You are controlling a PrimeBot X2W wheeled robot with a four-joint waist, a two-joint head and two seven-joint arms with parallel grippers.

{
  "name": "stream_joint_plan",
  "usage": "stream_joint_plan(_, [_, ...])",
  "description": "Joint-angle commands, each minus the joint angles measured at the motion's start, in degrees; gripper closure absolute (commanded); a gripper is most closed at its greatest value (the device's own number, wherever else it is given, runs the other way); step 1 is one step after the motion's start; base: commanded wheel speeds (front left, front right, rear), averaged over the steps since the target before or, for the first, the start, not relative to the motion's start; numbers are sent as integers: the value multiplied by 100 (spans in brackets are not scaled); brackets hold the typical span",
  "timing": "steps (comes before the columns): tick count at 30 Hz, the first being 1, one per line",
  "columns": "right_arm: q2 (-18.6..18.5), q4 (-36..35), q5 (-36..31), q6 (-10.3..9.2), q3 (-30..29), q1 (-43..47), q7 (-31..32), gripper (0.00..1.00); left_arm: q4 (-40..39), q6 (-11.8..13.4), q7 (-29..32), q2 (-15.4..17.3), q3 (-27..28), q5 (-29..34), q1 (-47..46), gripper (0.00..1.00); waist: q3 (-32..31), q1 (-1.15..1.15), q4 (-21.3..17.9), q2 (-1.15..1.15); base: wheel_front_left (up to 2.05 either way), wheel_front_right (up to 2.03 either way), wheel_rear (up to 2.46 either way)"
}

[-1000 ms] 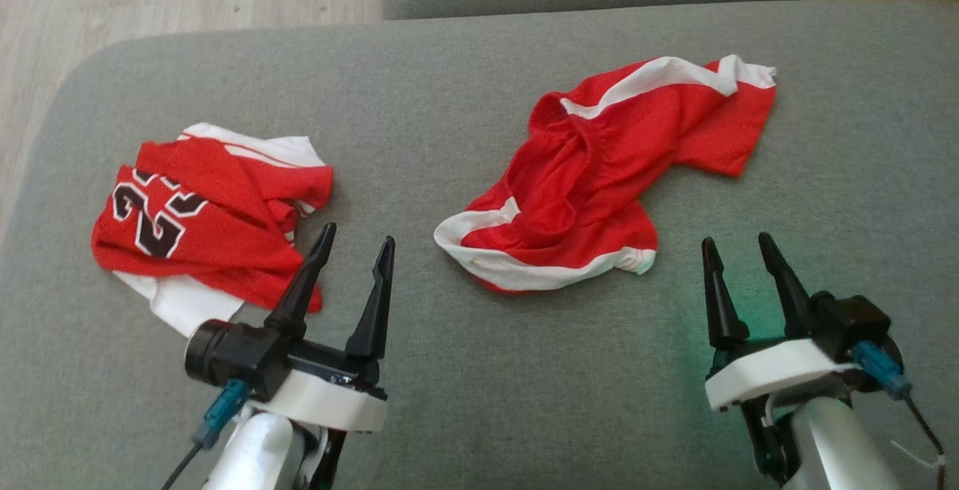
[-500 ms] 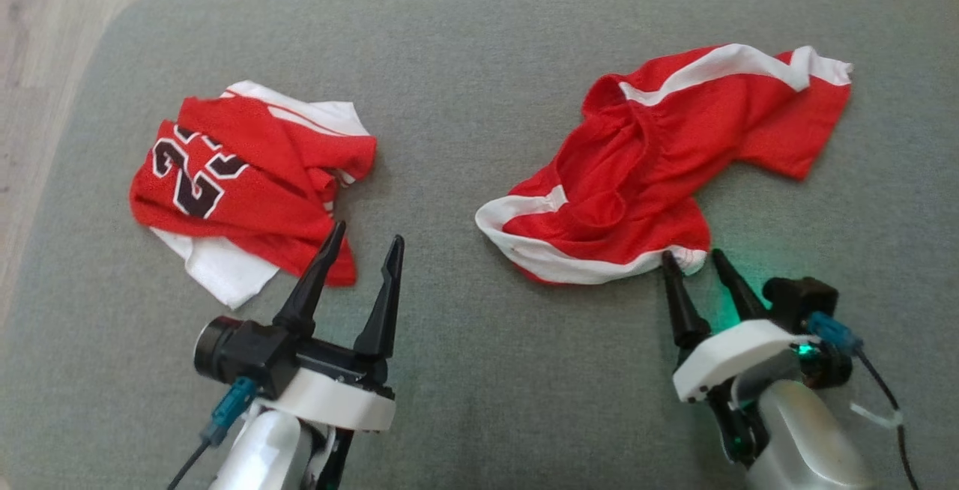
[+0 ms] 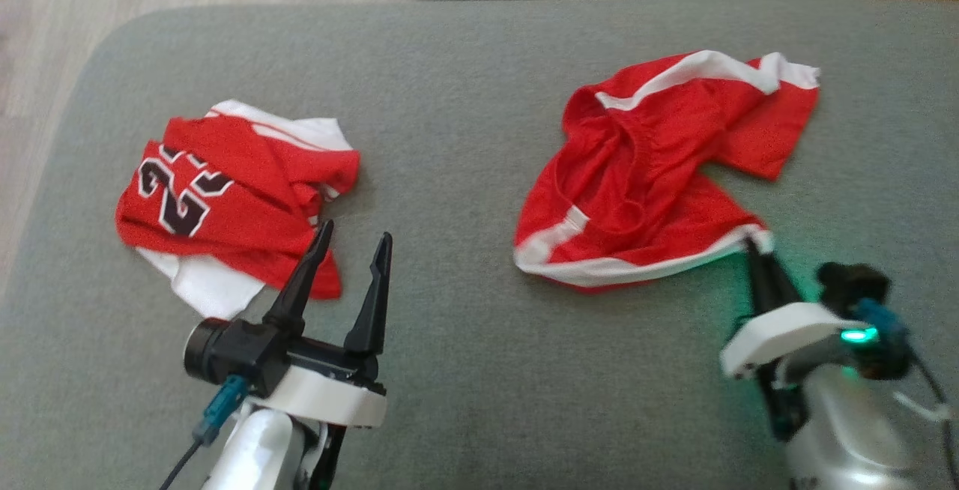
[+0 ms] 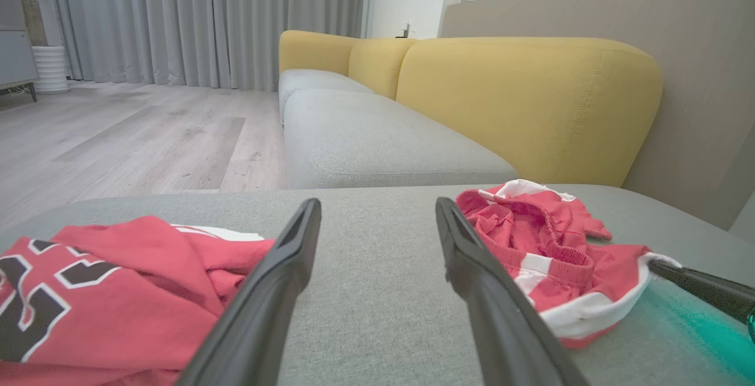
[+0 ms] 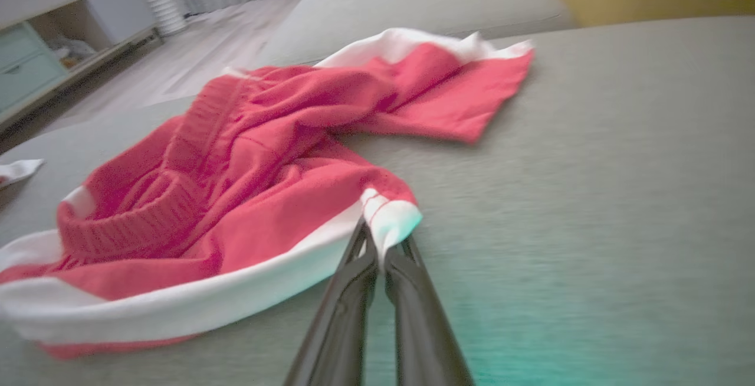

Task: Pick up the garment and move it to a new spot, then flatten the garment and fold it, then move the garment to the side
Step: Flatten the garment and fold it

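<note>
Your grey cushion (image 3: 464,370) carries the red shorts (image 3: 659,168) on its right half, toward the far edge, and a crumpled red jersey (image 3: 232,198) near its left edge. Your right gripper (image 3: 757,250) is pinched tight on the shorts' white-trimmed near corner. Your left gripper (image 3: 356,230) hovers spread wide, holding nothing.

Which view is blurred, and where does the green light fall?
Right wrist view: motion blur softens the red shorts and grey cushion; green glow beside the right tool. Head view: slightly soft, same green glow on the cushion. Left wrist view: sharp, evenly lit, teal glow at lower right.
</note>
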Motion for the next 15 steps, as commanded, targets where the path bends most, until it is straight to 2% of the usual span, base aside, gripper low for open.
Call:
stream_joint_plan(1, [-15, -246, -284, -4, -236, -52, -103, 100, -180, -3, -36, 13, 274, 48, -123, 0, -130, 0, -153, 0, 0, 0, 0])
stream_joint_plan(5, [-16, -626, -986, -4, -1281, 114, 36, 100, -202, -11, -36, -11, 298, 69, -41, 0, -250, 0, -327, 0, 0, 0, 0])
stream_joint_plan(9, [-15, -974, -1351, -4, -1866, 240, 302, 100, -215, -23, -36, -44, 292, 90, -7, 0, -292, 0, -416, 0, 0, 0, 0])
stream_joint_plan(10, [-15, -1040, -1397, -4, -1944, 256, 330, 12, -214, -26, -36, -52, 290, 95, -2, 0, -296, 0, -426, 0, 0, 0, 0])
stream_joint_plan(11, [-15, -1086, -1412, -4, -1988, 265, 353, 0, -213, -29, -36, -59, 291, 99, 2, 0, -299, 0, -437, 0, 0, 0, 0])
stream_joint_plan(15, [-15, -1235, -1276, -4, -1900, 284, 249, 0, -205, -46, -36, -75, 295, 114, 19, 0, -304, 0, -447, 0, 0, 0, 0])
